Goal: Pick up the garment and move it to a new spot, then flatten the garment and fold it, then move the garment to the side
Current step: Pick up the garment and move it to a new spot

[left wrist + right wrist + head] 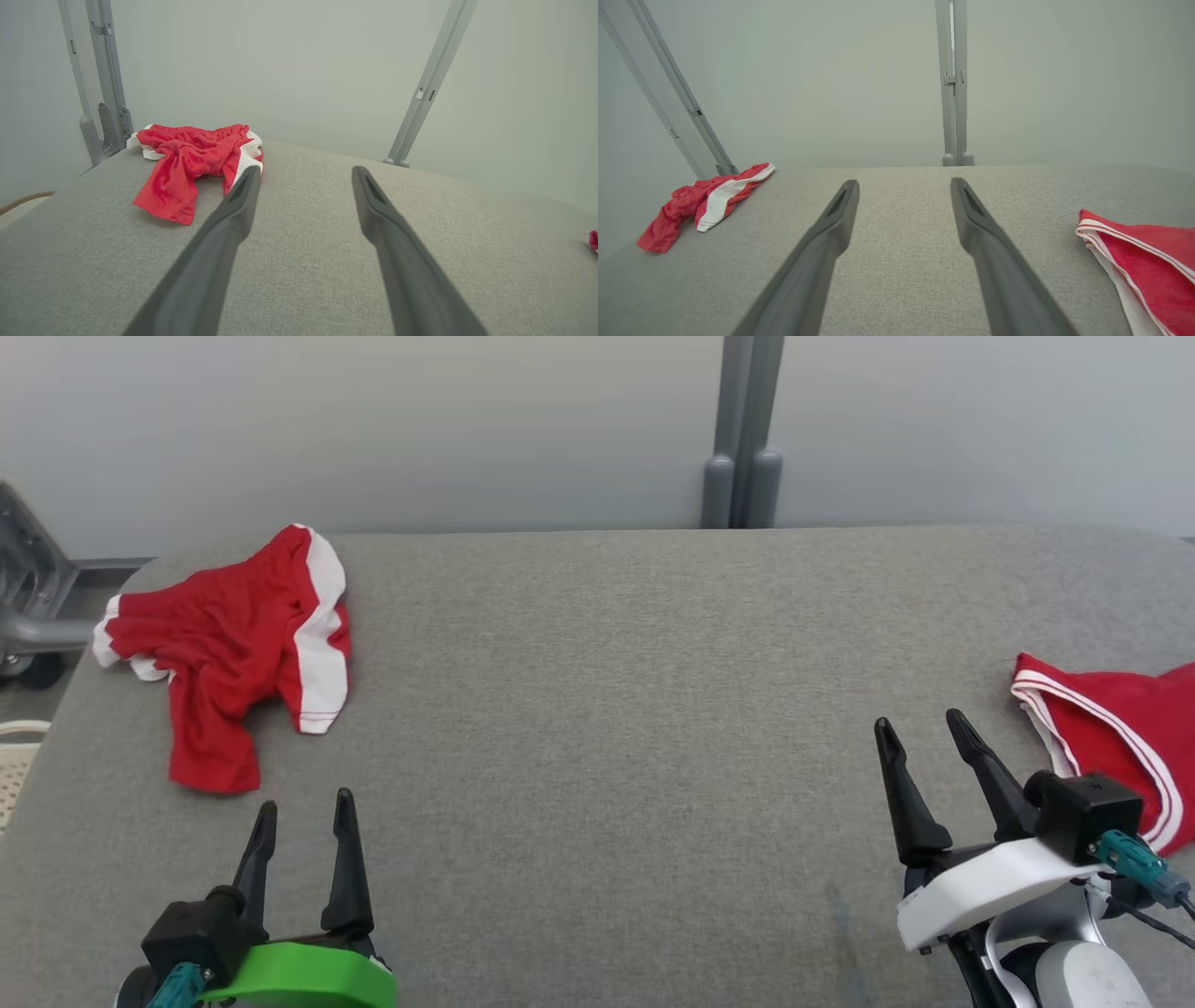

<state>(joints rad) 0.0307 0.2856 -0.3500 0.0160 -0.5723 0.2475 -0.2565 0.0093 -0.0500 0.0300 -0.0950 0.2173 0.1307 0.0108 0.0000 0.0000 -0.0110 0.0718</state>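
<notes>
**Opening of the pick-up step.** The crumpled garment (233, 644), red with white side bands, lies heaped at the far left corner of the tabletop (607, 709), with one end trailing toward the near edge. A second garment (1120, 737), red with white trim, lies flatter at the tabletop's right edge and is partly cut off by the frame. Judging by how it lies, it has probably been set aside. The left gripper (306, 803) and right gripper (917, 719) hover over the tabletop's near edge, fingers (347, 859) spread wide and holding nothing. This looks like a ready pose that leaves the tabletop's bare middle free for flattening and folding. The left gripper is nearer the heap and likely suits the first reach.
</notes>
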